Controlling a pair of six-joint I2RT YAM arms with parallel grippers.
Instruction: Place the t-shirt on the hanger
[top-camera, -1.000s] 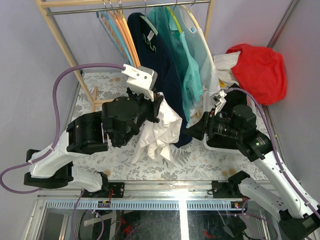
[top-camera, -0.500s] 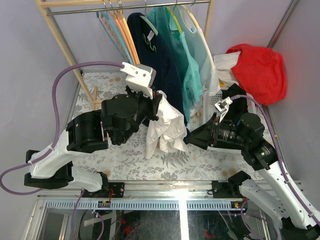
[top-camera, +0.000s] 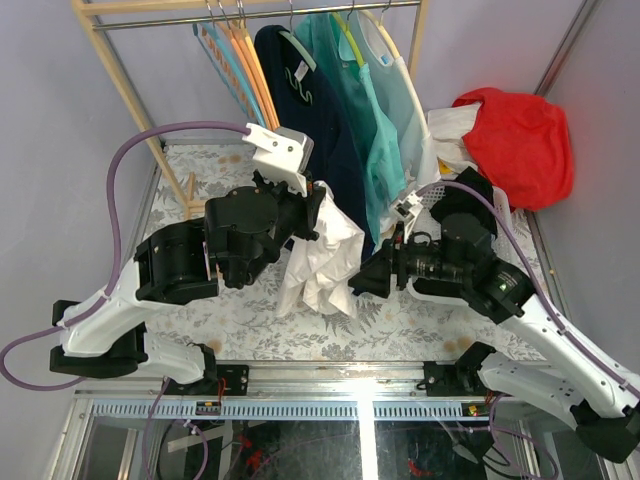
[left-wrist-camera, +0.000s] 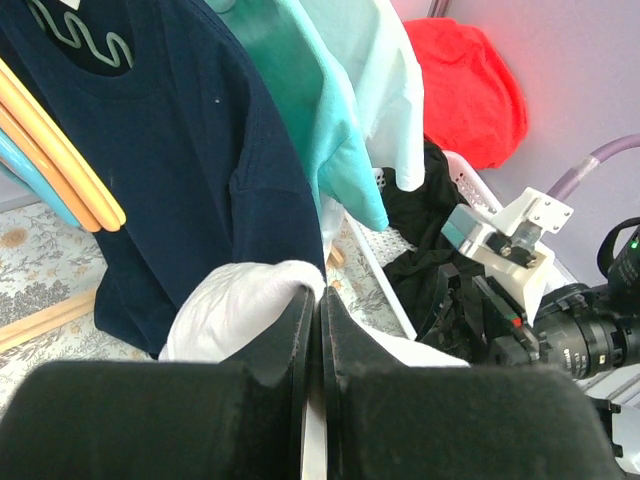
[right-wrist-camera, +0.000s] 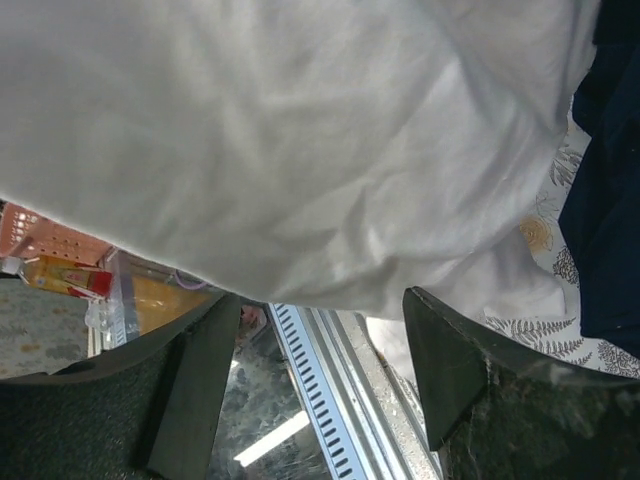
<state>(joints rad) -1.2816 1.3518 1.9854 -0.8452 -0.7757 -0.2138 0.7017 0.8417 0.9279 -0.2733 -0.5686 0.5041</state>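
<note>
- The left tool (left-wrist-camera: 318, 300) is clamped on the t-shirt (top-camera: 320, 265). Its two fingers are pressed together with a fold of white cloth bulging out between them.
- From that pinch the t-shirt hangs bunched and wrinkled in the air above the tabletop (top-camera: 220, 330), just in front of the navy shirt (top-camera: 300, 90) on the rail (top-camera: 250, 15).
- The right tool (right-wrist-camera: 318, 300) has its fingers apart and grips nothing. The lower edge of the white cloth fills its view and hangs just ahead of the gap.
- A second ago the right arm sat further right, beside the basket. It has since swung in towards the left and now points at the bottom of the hanging bundle.
- The bundle has shifted a little, but the left tool's hold on it is unchanged.
- I read this as a second grasp being set up, so the cloth can be spread between two holds.
- The bare hangers (top-camera: 250, 75) hang on the rail, and neither tool holds one. I cannot single out the hanger among them, so most of the task is not yet done.
</note>
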